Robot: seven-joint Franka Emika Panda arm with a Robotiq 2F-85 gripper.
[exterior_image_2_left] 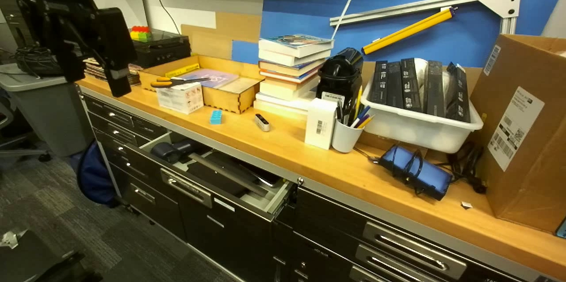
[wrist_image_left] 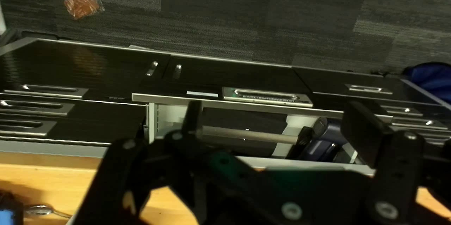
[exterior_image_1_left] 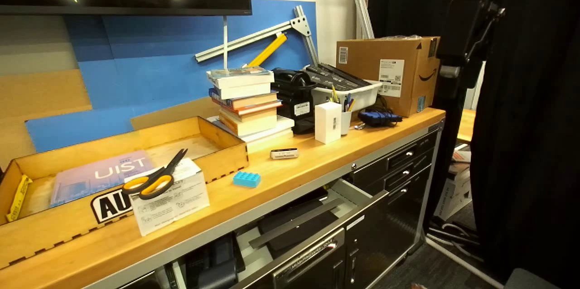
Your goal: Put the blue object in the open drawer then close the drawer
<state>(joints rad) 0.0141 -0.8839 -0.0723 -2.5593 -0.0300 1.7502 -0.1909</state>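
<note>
While 1 drawer gapes, 1 blue brick on worktop; tool spread

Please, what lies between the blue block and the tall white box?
Between the block and the tall box lies a small black-and-white object, touching neither; both exterior views show it.

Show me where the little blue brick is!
In both exterior views, the blue brick sits on the wooden worktop, right of the white box with scissors on top and left of the small white-and-black object.
</note>
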